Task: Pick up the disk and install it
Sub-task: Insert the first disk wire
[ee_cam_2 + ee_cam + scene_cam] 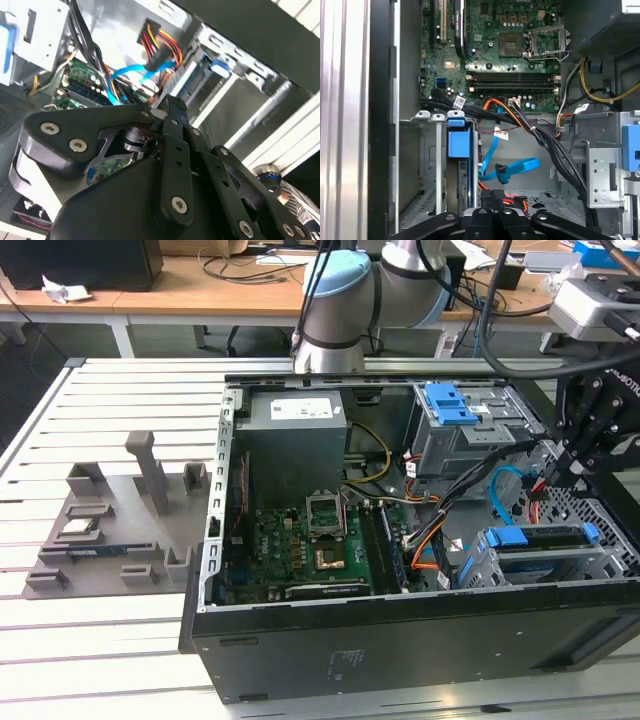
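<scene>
My black gripper hangs at the right edge of the exterior view, its fingers pressed together on nothing. The flat silver-grey disk in its blue plastic caddy sits seated in the grey metal bay at lower right. A light-blue ribbon cable and black wire bundle crowd the first wrist view; the exterior view adds the grey parts tray at left.

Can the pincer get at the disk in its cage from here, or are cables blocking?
Probably yes. The disk sits slotted in the cage, its blue end exposed; the blue cable and black bundle run beside it, not across. The pincer hangs close by.
</scene>
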You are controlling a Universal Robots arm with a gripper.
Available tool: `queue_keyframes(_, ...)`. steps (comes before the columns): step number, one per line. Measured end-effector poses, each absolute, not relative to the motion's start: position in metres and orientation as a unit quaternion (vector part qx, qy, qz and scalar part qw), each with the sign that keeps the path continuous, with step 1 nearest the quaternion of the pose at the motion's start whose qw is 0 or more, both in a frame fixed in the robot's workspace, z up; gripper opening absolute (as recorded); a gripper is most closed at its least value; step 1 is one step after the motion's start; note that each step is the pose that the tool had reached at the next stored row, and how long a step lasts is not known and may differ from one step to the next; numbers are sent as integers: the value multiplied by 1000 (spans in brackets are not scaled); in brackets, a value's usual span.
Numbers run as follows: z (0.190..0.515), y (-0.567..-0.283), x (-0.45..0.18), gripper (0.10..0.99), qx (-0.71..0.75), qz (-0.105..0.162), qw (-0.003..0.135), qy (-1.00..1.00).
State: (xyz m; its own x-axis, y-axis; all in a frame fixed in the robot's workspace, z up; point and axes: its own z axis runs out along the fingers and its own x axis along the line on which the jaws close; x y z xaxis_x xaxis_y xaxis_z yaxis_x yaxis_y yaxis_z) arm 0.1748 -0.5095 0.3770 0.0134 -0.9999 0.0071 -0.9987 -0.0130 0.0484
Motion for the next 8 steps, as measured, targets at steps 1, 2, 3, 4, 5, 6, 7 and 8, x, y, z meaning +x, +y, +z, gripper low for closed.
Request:
queue_keyframes(1, 375, -507, 177, 106, 712, -14, 20, -702)
queue_keyframes(2, 374, -503, 180, 106, 712, -14, 21, -702)
queue_keyframes(3, 373, -499, 182, 106, 712, -14, 22, -702)
queue_keyframes(4, 371, -491, 186, 106, 712, -13, 23, -702)
queue_keyframes(5, 370, -488, 188, 106, 711, -12, 24, -702)
queue_keyframes(6, 369, -485, 190, 106, 711, -12, 24, -702)
queue_keyframes(7, 368, -482, 193, 106, 711, -12, 25, -702)
queue_keyframes(8, 368, -482, 194, 106, 711, -11, 25, -702)
